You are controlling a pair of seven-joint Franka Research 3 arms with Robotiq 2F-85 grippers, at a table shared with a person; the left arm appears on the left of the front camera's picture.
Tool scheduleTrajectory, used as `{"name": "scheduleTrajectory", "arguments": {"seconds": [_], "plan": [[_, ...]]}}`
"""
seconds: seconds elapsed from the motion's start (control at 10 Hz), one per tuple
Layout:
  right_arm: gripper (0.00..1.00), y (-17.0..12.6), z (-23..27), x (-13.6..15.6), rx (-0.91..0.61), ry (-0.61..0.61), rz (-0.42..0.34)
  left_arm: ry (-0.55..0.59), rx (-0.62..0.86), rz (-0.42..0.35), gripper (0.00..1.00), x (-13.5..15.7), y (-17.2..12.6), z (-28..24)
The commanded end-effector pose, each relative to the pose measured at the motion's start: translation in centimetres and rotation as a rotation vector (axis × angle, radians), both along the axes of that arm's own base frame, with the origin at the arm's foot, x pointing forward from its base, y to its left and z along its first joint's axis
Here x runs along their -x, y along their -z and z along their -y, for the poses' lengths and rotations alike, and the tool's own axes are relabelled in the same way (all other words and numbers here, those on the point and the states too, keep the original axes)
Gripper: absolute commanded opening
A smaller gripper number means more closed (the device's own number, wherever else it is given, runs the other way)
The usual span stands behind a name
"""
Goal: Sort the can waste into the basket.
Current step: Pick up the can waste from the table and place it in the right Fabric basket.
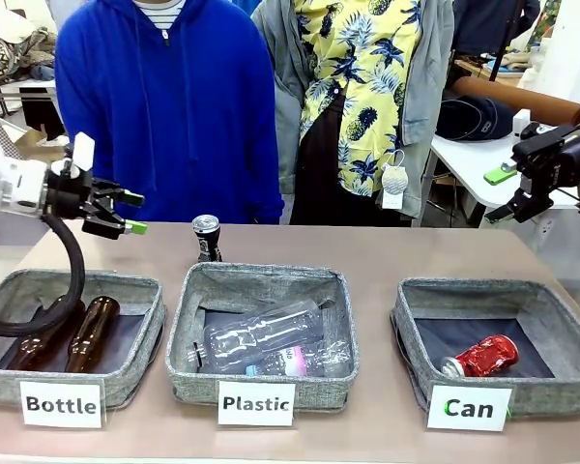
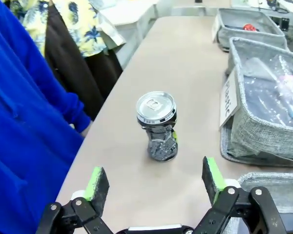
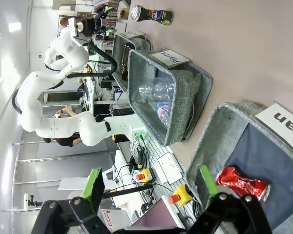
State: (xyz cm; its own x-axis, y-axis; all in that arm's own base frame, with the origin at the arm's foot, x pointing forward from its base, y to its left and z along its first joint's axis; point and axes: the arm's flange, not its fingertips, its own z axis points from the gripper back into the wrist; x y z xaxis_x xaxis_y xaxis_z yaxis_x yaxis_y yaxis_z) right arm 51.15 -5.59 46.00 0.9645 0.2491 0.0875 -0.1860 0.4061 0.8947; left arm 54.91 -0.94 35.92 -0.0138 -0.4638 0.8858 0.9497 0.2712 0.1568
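Now the left gripper (image 1: 135,214) hovers over the far left of the table (image 1: 367,251), above the far edge of the Bottle basket (image 1: 135,290), fingers spread wide and holding nothing. It points right at the black can (image 1: 207,237), which stands upright on the table just beyond the far wall of the Plastic basket (image 1: 261,280). From the left wrist, the black can (image 2: 157,126) sits ahead of the left gripper (image 2: 155,179), clear of both pads, silver top up and its body dented. Over on the right, the right gripper (image 1: 505,193) hangs high, well above the Can basket (image 1: 406,309), fingers spread too and empty. The red can (image 1: 483,356) lies crushed on its side in the Can basket, near the front wall. Two brown bottles (image 1: 89,333) lie in the Bottle basket, and clear bottles (image 1: 261,333) lie in the Plastic basket. A person in blue (image 1: 174,106) stands at the far side.
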Motion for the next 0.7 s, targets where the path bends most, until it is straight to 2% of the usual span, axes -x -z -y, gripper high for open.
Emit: {"name": "scheduleTrajectory", "arguments": {"seconds": [0.0,0.4,0.6], "plan": [[1.0,-0.3,0.1,0.1,0.0,-0.008,0.014,0.079,0.03,-0.035,1.0,-1.0,0.5,1.1],[1.0,-0.3,0.1,0.1,0.0,-0.008,0.014,0.106,0.021,-0.107,1.0,-3.7,4.5,4.9],[1.0,-0.3,0.1,0.1,0.0,-0.008,0.014,0.087,0.03,-0.112,1.0,-4.6,5.8,6.2]]}}
